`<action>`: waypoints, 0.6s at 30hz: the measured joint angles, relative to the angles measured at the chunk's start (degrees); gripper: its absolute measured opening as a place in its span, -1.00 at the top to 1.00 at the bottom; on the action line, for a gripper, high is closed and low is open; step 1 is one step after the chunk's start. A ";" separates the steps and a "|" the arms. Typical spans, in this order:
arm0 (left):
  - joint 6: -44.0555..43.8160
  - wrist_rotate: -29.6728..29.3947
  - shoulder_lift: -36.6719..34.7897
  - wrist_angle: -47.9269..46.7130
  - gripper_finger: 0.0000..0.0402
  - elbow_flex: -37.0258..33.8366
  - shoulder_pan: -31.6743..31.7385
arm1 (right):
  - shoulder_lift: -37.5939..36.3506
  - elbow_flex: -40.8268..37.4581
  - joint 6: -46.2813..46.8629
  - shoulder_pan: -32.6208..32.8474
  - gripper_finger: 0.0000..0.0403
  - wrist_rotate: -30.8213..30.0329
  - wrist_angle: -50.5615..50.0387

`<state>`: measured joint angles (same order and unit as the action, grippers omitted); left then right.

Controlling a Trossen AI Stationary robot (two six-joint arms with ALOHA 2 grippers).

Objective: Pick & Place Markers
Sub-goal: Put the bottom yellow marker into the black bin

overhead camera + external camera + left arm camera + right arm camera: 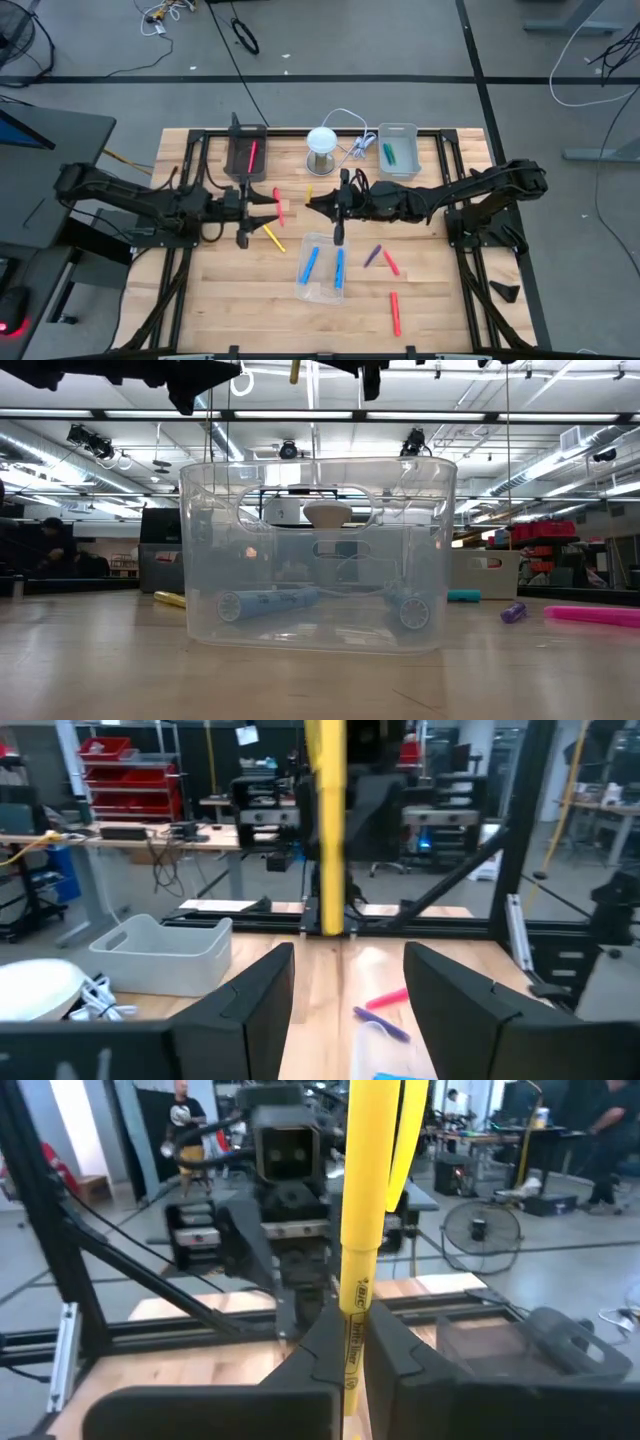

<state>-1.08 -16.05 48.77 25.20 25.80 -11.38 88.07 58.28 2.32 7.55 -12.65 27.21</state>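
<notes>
So the right pincer (350, 1365) is clamped tight on a yellow marker (362, 1200), holding it up in the air over the middle of the worktop (230, 300). The left pincer (276, 212) sits just across from it, fingers spread apart with nothing between them, pointing at that same marker.

The other markers are scattered around:
- two blue markers (322, 265) lying inside the clear tray (322, 290) near the middle, a bit toward the front edge
- a second yellow one (273, 238) flat on the wood just beside the left pincer
- a red marker (252, 154) in the black tray (246, 152) at the back edge
- a green marker (389, 153) in the grey tray (397, 150), also at the back edge
- a purple one (372, 256) and two more red ones (394, 312) loose on the right half, toward the front edge

A white lamp-like thing (322, 146) stands between the two back trays.
</notes>
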 joint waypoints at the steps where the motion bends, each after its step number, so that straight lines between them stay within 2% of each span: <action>1: -0.06 0.02 0.75 1.12 0.02 0.00 0.45 | 0.00 0.12 -0.20 0.00 0.96 0.29 0.02; 6: -0.15 0.76 4.60 2.91 0.02 1.70 1.92 | 0.00 0.15 -0.65 -0.02 0.96 0.44 -0.17; 18: 1.09 3.29 18.45 2.91 0.02 11.31 2.60 | 0.00 0.14 -2.50 -0.02 0.96 1.84 -0.75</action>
<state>0.01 -12.75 67.22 28.10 37.11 -8.78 88.07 58.42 -0.18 7.53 -10.80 26.46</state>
